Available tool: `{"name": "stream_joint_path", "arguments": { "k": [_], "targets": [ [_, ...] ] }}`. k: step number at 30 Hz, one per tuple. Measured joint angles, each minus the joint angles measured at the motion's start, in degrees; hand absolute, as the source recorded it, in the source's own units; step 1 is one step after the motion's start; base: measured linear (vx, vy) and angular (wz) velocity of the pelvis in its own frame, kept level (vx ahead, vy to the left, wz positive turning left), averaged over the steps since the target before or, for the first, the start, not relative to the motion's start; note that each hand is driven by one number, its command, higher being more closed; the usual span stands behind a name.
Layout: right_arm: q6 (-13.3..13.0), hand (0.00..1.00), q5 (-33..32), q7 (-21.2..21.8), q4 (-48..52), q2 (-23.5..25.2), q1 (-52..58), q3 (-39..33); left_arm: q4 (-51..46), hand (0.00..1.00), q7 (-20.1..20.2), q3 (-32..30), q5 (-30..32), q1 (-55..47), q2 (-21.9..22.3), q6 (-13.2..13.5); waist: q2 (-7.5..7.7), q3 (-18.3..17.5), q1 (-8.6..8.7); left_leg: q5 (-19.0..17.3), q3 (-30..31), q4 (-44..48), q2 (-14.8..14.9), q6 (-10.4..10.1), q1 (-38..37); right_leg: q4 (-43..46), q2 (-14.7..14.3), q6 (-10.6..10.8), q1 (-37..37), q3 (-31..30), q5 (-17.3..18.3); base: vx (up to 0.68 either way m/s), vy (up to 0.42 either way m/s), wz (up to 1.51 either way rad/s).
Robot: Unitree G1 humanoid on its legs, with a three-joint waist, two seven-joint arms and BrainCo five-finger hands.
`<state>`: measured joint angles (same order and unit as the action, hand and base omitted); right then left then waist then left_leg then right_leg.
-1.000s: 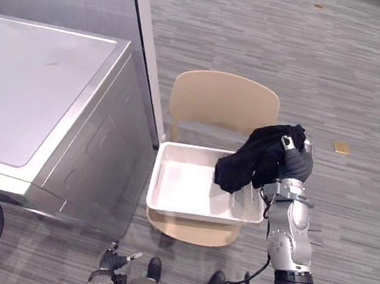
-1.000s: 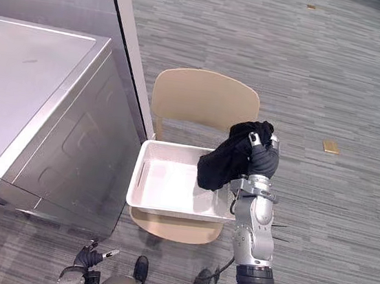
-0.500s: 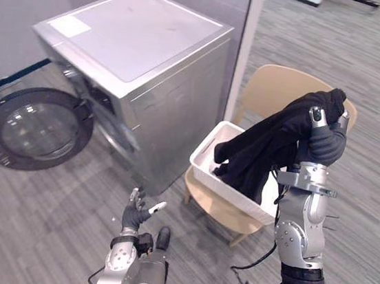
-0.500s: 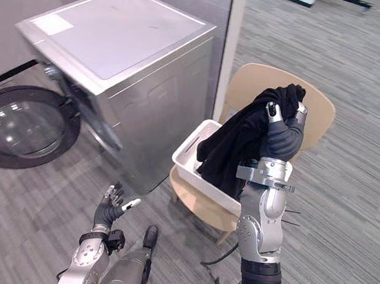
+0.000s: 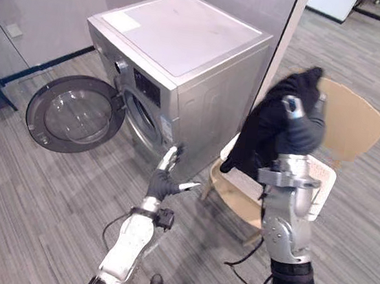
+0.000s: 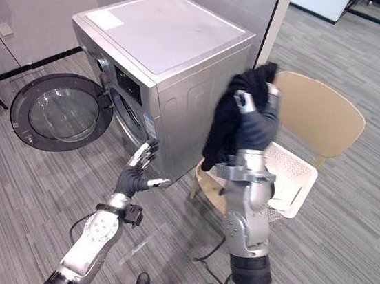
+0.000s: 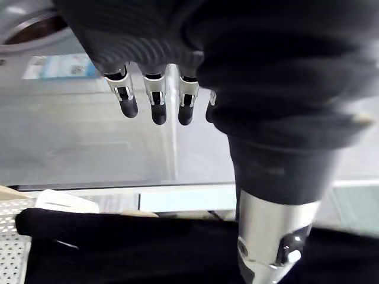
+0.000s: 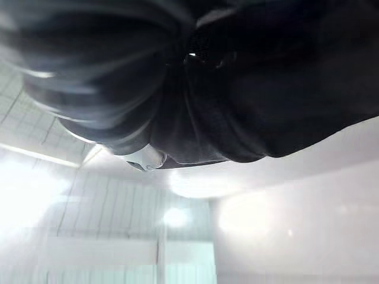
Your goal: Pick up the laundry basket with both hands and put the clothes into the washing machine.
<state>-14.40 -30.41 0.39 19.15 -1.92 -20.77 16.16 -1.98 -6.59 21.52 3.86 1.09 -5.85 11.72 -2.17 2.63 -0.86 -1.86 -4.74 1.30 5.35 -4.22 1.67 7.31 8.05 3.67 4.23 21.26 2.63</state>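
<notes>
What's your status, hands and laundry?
Right hand shut on black garment, raised beside washer. Left hand open, empty. Washer door open, basket on chair.

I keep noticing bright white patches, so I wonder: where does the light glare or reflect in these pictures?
Right wrist view: strong white glare spots behind the black garment held in the right hand. Left eye view: soft even sheen on the washing machine top, faint reflections in its open door glass. Left wrist view: pale sheen on the machine's steel side beyond the left hand.

Tan chair [image 5: 350,123] (curved back) stands on carpet [image 5: 30,199].
</notes>
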Motion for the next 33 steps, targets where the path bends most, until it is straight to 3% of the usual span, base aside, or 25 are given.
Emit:
{"name": "stream_joint_path", "arguments": {
  "k": [7, 8, 16, 20, 21, 28, 30, 33],
  "targets": [
    [1.45, 1.00, -6.82, 2.27, -5.25, 2.93, -5.37, 14.64, 8.22, 0.00, -4.52, 8.16, 7.07, 11.72, 1.26, -0.06, 0.60, -1.78, 0.06, 3.84, -0.44, -5.91, 0.54, -0.28, -3.05, -3.98, -2.10, -0.84, -1.59, -0.54, -2.70, -0.05, -0.007, -0.06],
    [1.86, 1.00, -7.95, 2.25, -6.05, 3.05, -5.44, 16.47, 9.06, 1.00, -5.33, 8.34, 8.01, 12.33, 1.33, -0.12, 0.66, -1.82, 0.09, 4.25, -0.42, -6.64, 0.79, -0.36, -3.41, -4.92, -2.65, -1.04, -2.00, -0.55, -3.16, -0.05, -0.036, -0.04],
    [2.05, 1.00, -12.99, 0.92, -7.66, 3.15, -7.04, 20.52, 15.59, 1.00, -9.98, 10.73, 13.54, 17.33, 1.18, -2.79, 0.96, -2.49, 0.09, 5.11, -0.42, -6.67, 1.79, -1.13, -2.50, -9.60, -4.56, -1.95, -2.97, -0.59, -6.13, -0.02, -0.013, -0.02],
    [2.29, 1.00, -14.12, 0.94, -7.67, 2.63, -7.01, 20.97, 17.75, 1.00, -10.19, 10.65, 14.13, 17.84, 1.17, -3.68, 0.86, -3.51, 0.07, 5.22, -0.45, -6.69, 2.02, -1.23, -2.22, -10.63, -4.97, -2.16, -3.05, -0.67, -6.72, 0.00, 0.000, 0.00],
    [2.29, 0.00, -14.27, 0.99, -7.67, 2.50, -6.78, 20.96, 17.77, 1.00, -10.16, 10.04, 14.11, 17.34, 1.18, -3.75, 0.86, -3.51, 0.11, 5.24, -0.46, -6.69, 2.08, -1.25, -2.21, -10.66, -5.03, -2.21, -3.05, -0.71, -6.75, 0.00, 0.000, 0.00],
    [2.49, 0.00, -13.19, 2.57, -7.66, 0.54, 4.57, 18.63, 17.02, 1.00, -9.78, 1.95, 8.93, 6.15, 2.47, -4.12, 0.85, -3.51, 0.11, 5.24, -0.43, -6.75, 2.36, -1.26, -1.91, -11.22, -5.45, -2.25, -3.02, -0.88, -6.78, 0.00, 0.000, 0.00],
    [3.01, 0.00, -11.49, 3.36, -7.67, -0.72, 8.97, 14.55, 15.36, 1.00, -9.78, -2.25, 7.00, 2.48, 2.44, -4.43, 0.85, -3.51, 0.08, 5.23, -0.36, -6.77, 2.47, -1.27, -1.80, -11.35, -5.62, -2.26, -3.01, -0.92, -6.78, 0.00, 0.000, 0.00],
    [3.57, 0.00, -3.74, 3.30, -7.66, -2.63, 13.65, 5.88, 10.96, 1.00, -9.69, -7.27, 4.56, -1.94, 2.44, -4.44, 0.85, -3.51, -0.01, 5.21, -0.34, -6.78, 2.56, -1.29, -1.70, -11.43, -5.73, -2.25, -2.99, -0.94, -6.77, 0.00, 0.000, 0.00]
  ]
}}
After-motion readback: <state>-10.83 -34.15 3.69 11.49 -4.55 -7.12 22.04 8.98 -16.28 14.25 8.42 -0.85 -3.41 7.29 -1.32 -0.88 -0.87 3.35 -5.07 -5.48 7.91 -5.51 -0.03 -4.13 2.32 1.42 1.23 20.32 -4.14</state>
